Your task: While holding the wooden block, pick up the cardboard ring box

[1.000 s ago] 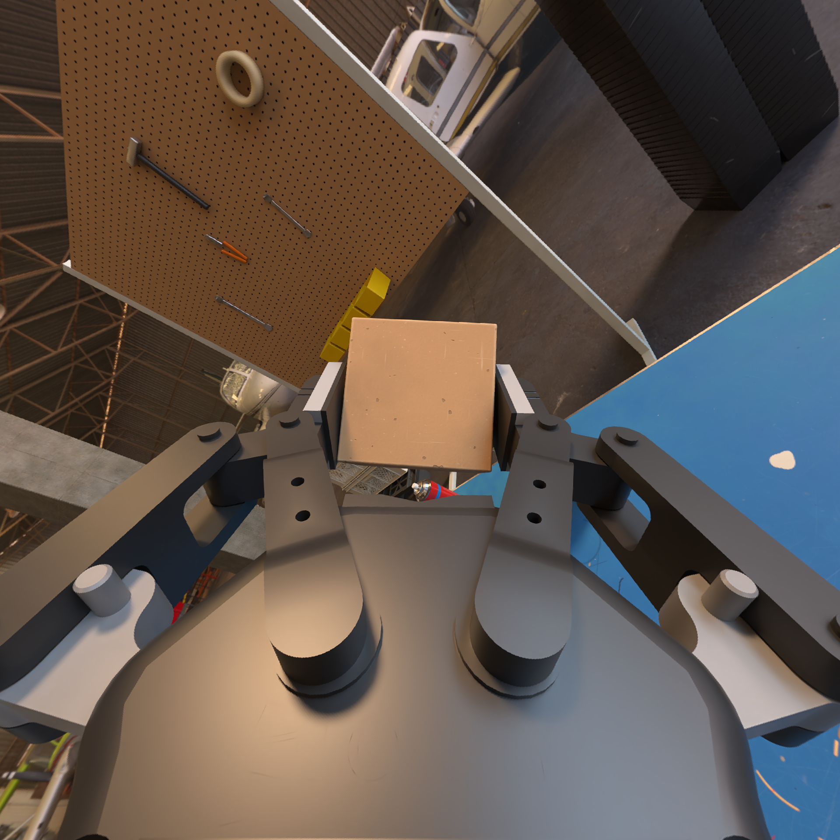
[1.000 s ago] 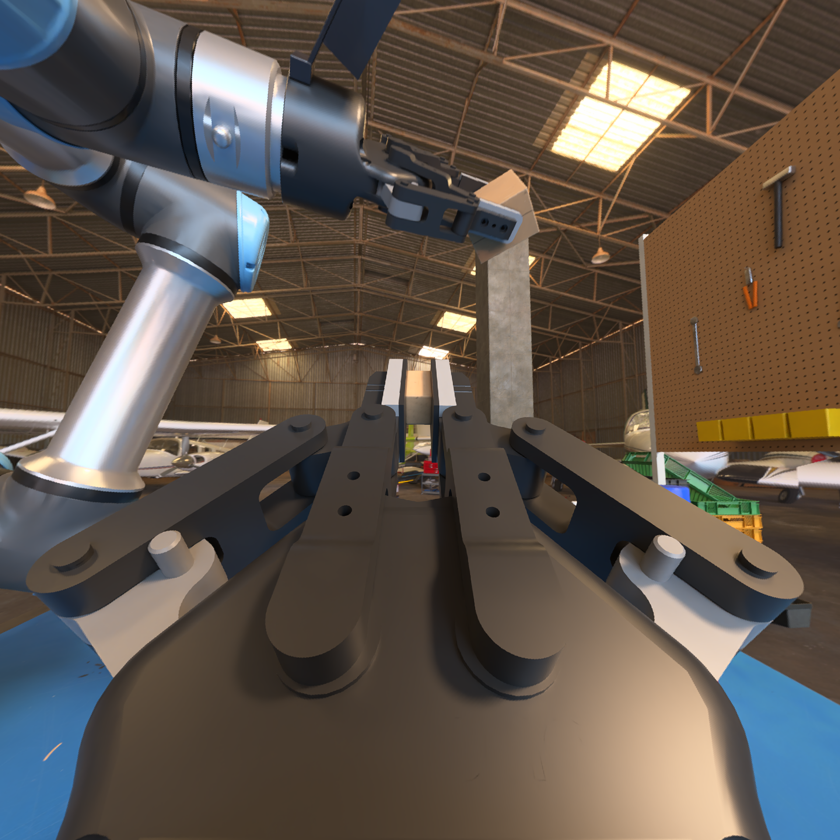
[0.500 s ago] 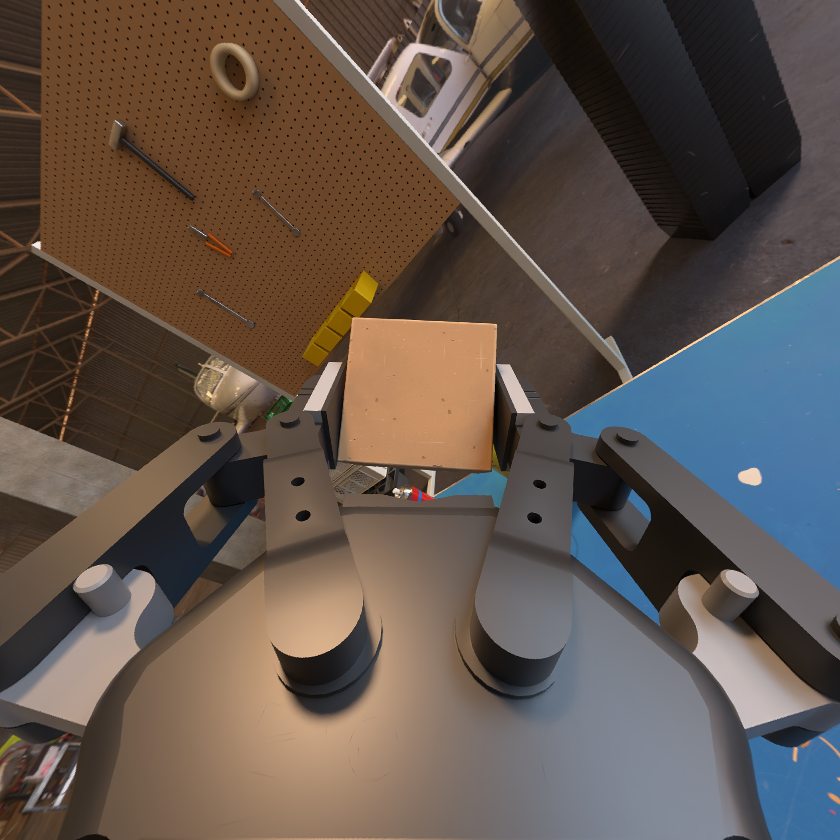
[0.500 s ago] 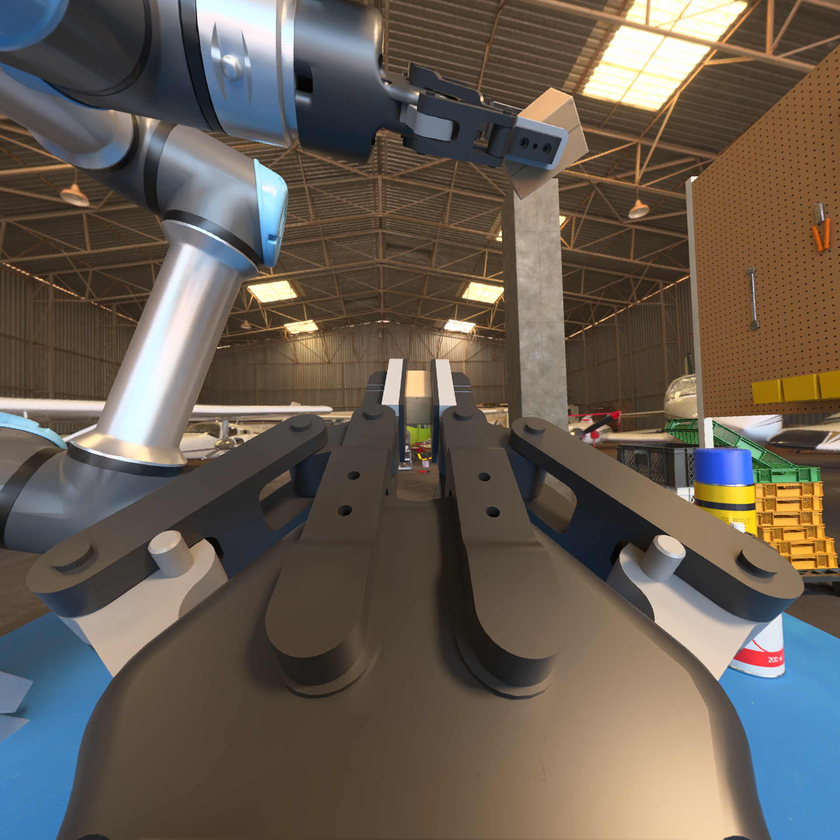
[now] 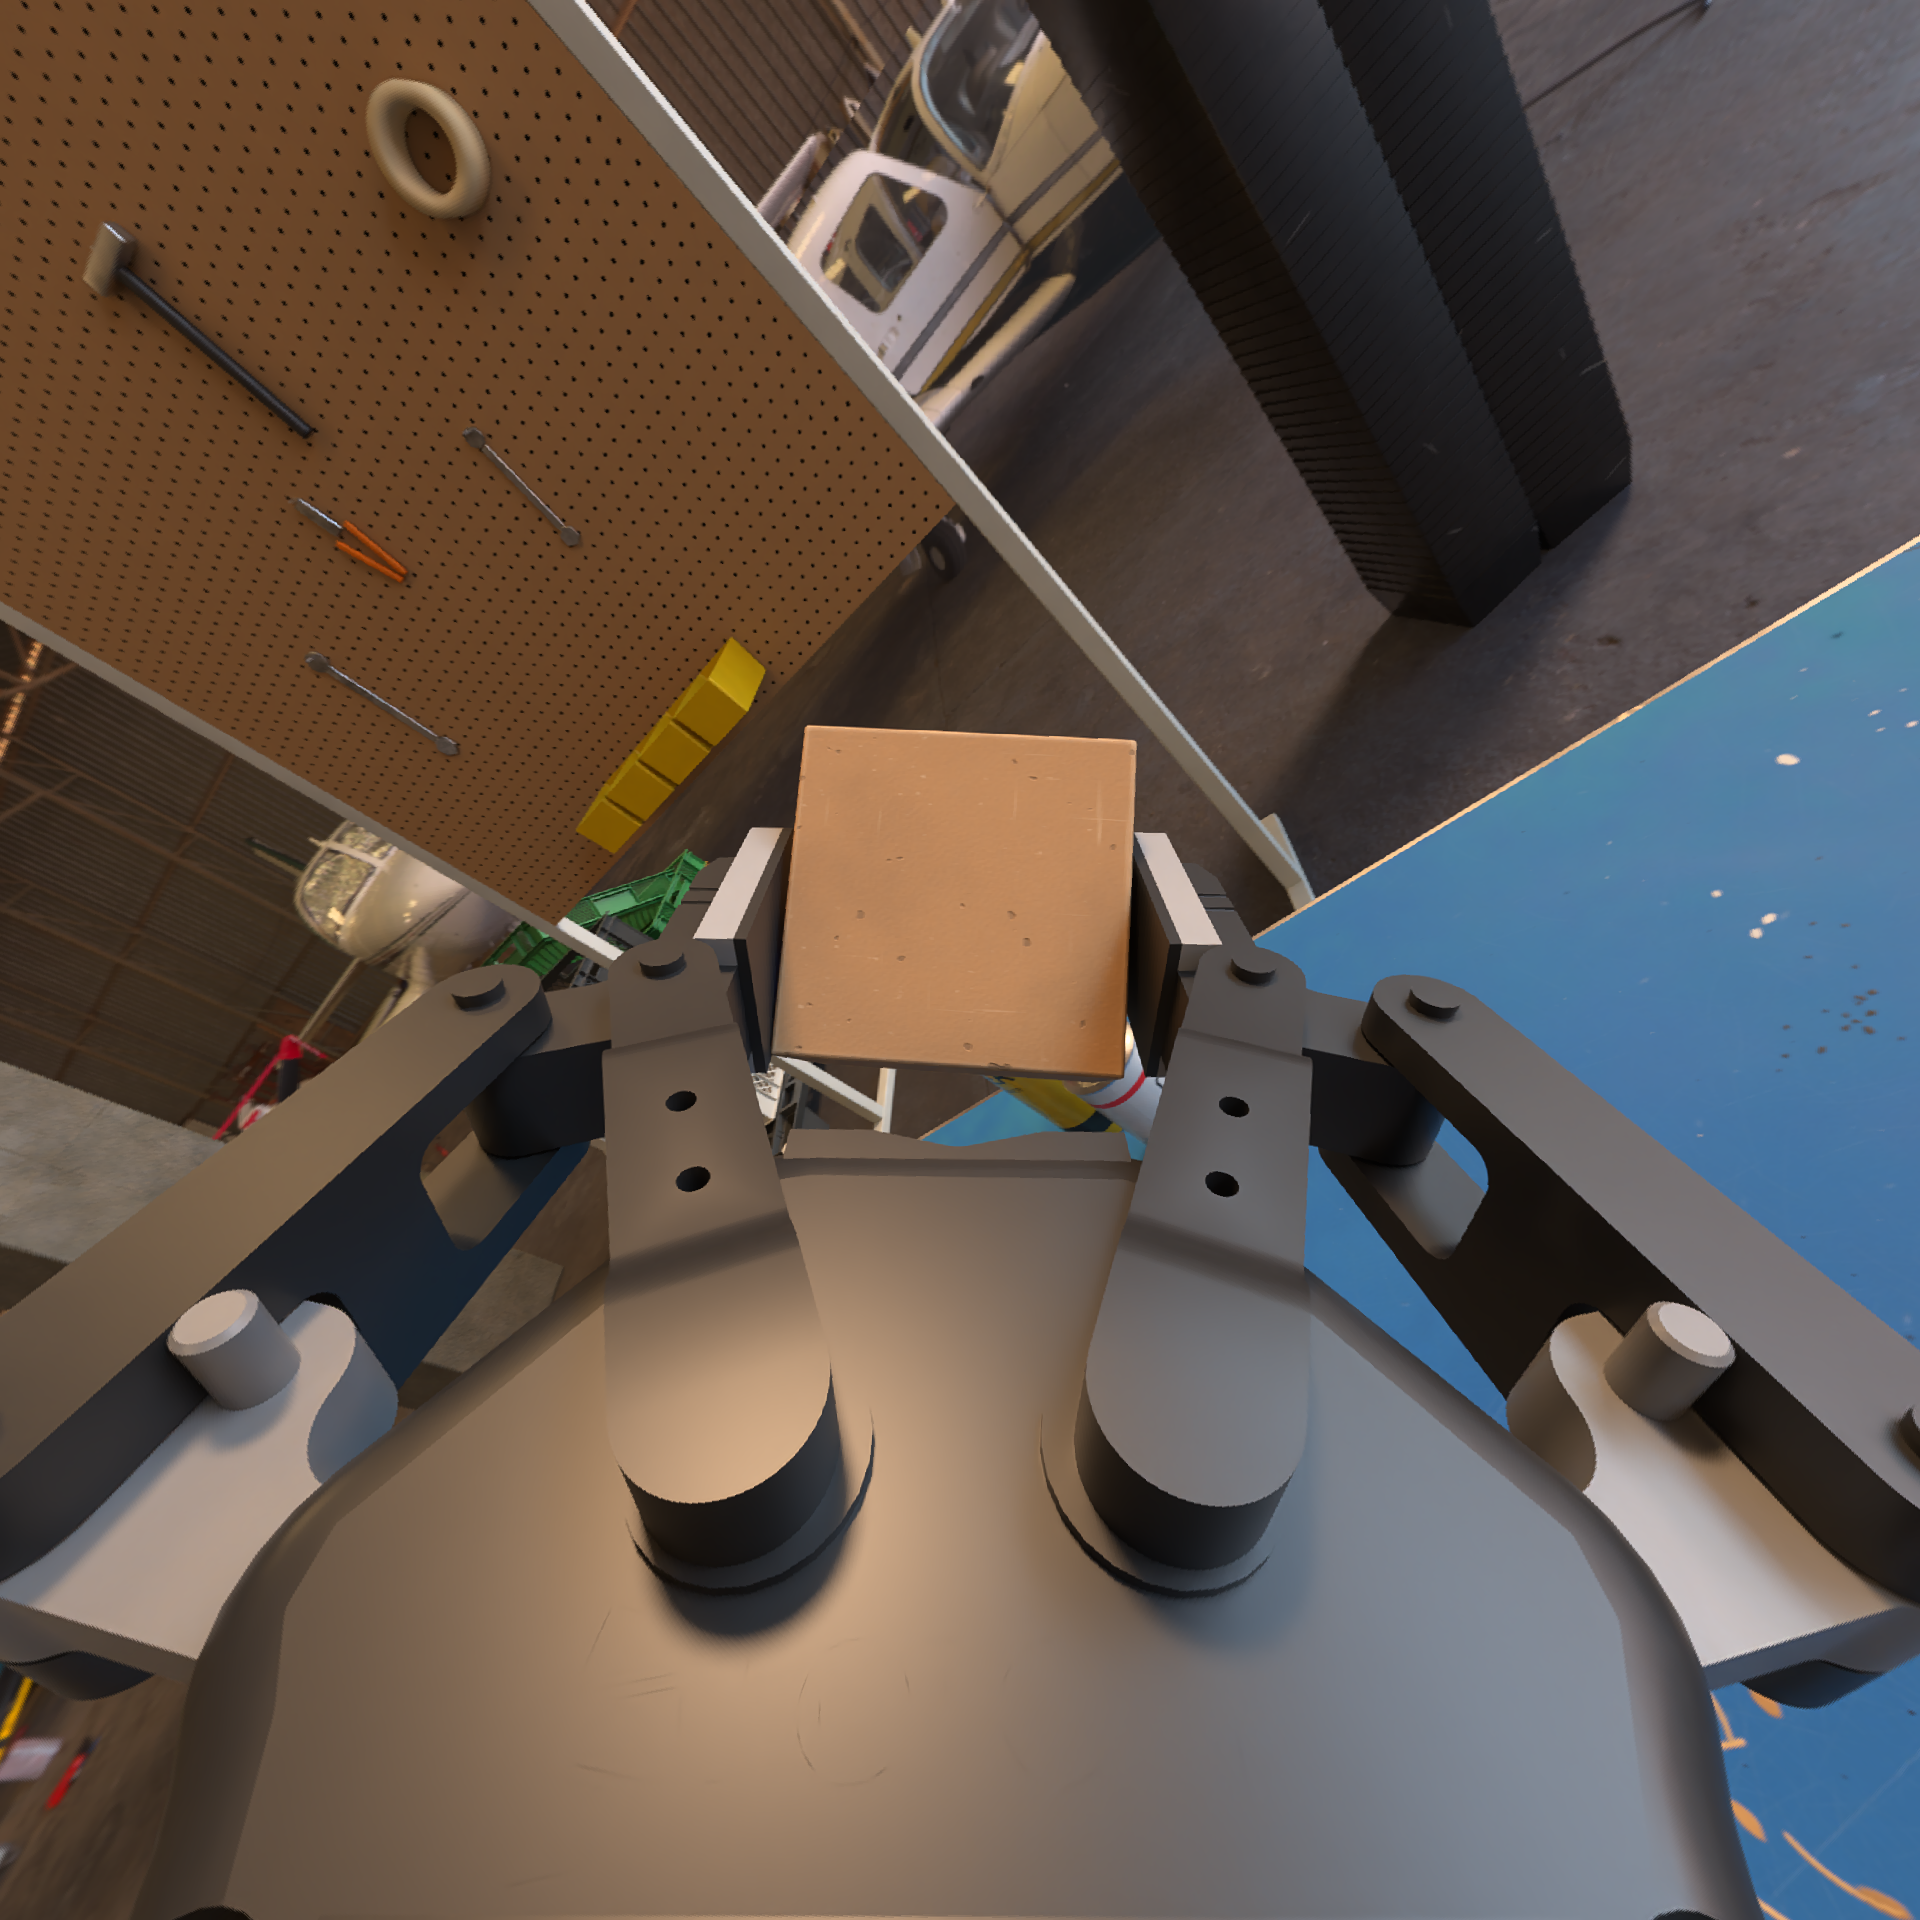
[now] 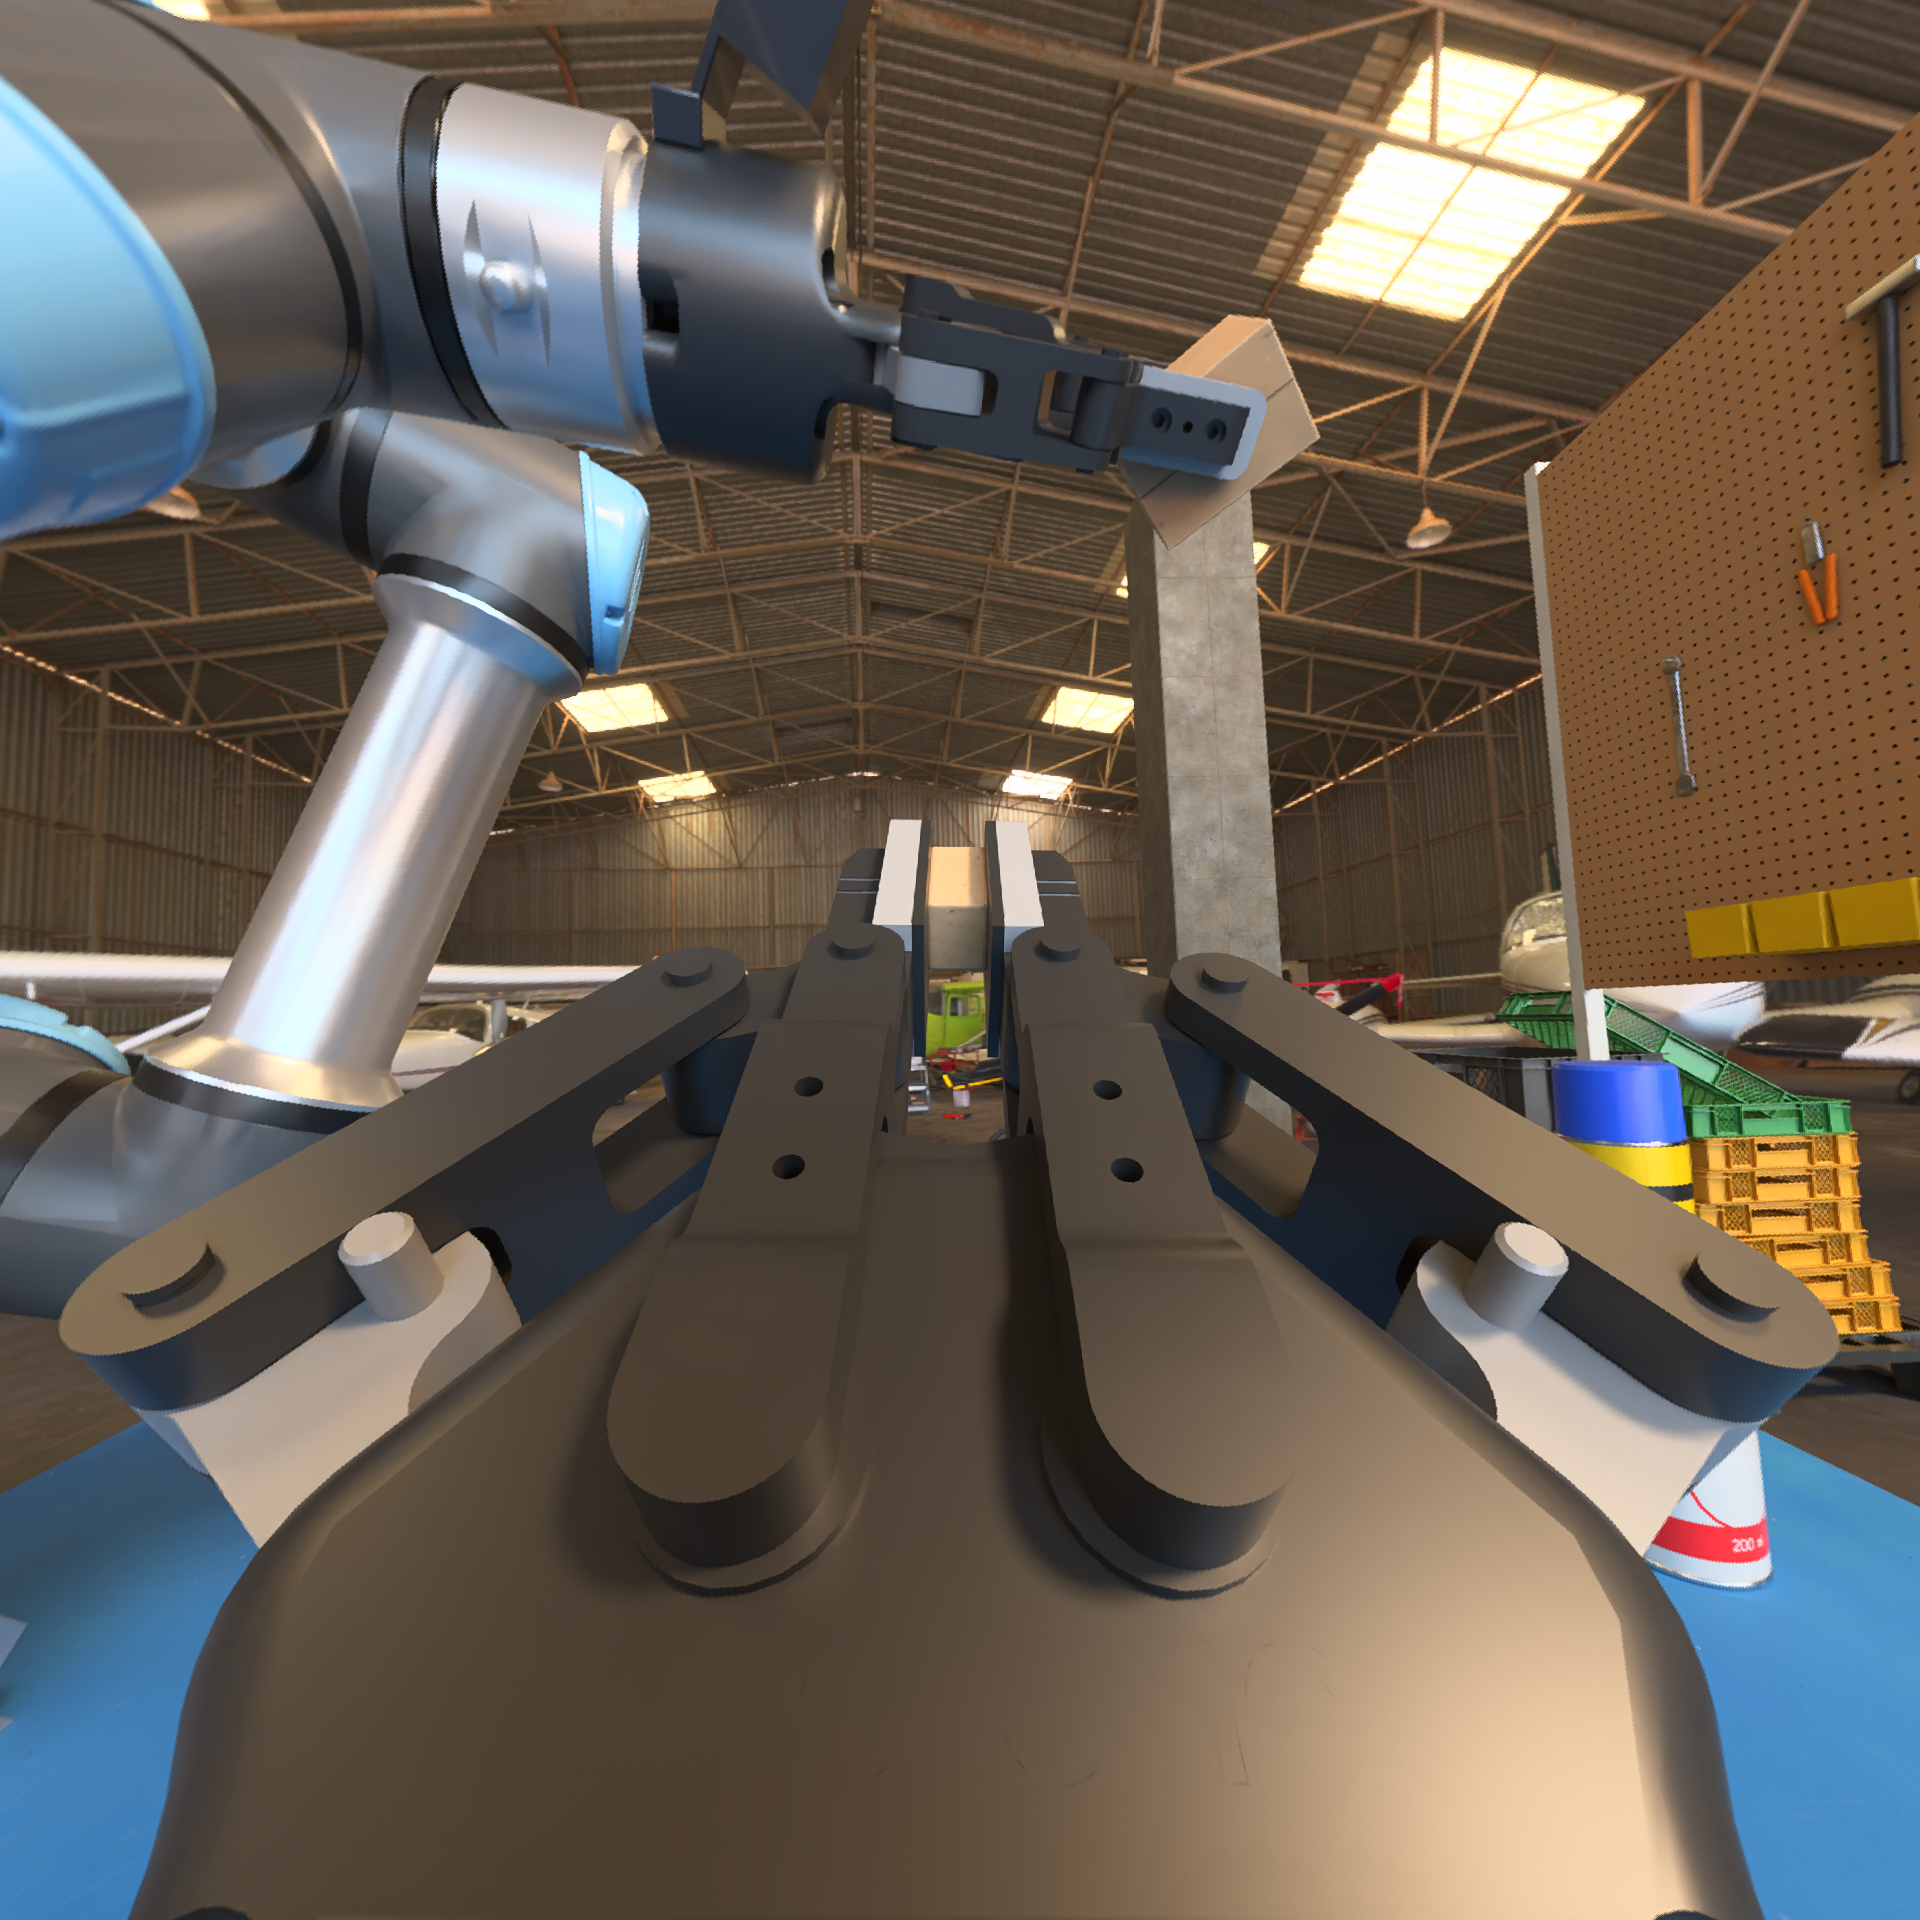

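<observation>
The left end effector [image 5: 956,925] is clamped on the wooden block [image 5: 954,902], one pad pressed against each side, and holds it in the air off the blue tabletop [image 5: 1621,935]. In the right wrist view the same block [image 6: 1236,416] hangs high above and to the right of the right end effector [image 6: 956,883], tilted on a corner.

The right end effector is drawn in narrow on a small tan object, the cardboard ring box [image 6: 956,896], pinched between its two pads and raised clear of the tabletop [image 6: 94,1558]. Whether the box is shut, and what it holds, cannot be told.

One can [image 6: 1626,1127] with a blue top and a yellow-and-black band stands on the tabletop to the right of the right end effector, and one white can [image 6: 1714,1527] with a red band stands nearer the camera, partly hidden behind the linkage. Beyond the cans are stacked orange crates [image 6: 1787,1216] with a green crate above them.

Past the tabletop edge stands one pegboard [image 5: 468,395] bearing a hammer, a ring, pliers and two wrenches, with four yellow bins [image 5: 675,748] along its lower edge. The air between the two end effectors is open.
</observation>
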`<state>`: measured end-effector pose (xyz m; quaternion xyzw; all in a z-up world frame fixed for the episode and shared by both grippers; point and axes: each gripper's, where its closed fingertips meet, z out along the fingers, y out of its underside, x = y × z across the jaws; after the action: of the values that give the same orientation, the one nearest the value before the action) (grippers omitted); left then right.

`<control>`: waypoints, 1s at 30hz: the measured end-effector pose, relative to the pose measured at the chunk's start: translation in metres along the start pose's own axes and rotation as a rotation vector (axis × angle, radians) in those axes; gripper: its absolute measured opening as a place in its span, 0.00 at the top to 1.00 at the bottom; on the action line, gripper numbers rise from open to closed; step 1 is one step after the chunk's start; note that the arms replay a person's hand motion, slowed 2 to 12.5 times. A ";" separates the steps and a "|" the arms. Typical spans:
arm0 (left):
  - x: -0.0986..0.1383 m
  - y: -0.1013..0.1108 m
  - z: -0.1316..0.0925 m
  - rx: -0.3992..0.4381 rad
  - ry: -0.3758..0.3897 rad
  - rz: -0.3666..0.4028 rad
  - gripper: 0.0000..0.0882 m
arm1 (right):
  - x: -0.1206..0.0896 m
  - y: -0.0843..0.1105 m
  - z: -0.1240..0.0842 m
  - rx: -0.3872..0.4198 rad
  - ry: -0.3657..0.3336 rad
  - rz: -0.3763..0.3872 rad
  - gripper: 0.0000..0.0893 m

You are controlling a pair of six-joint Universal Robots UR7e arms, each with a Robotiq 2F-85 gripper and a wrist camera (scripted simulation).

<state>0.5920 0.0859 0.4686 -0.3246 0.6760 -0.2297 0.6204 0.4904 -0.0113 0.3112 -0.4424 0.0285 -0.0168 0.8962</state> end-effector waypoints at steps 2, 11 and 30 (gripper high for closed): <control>0.004 0.000 0.000 0.008 0.015 -0.017 0.40 | 0.003 -0.002 0.000 0.006 0.006 0.000 0.90; 0.026 0.000 0.005 0.042 0.097 -0.099 0.40 | 0.014 -0.010 -0.002 0.026 0.034 -0.010 0.90; 0.064 -0.005 0.012 0.123 0.238 -0.278 0.40 | 0.042 -0.037 -0.007 0.080 0.100 -0.122 0.90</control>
<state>0.6034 0.0373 0.4259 -0.3470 0.6778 -0.3909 0.5171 0.5320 -0.0421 0.3346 -0.4057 0.0454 -0.0945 0.9080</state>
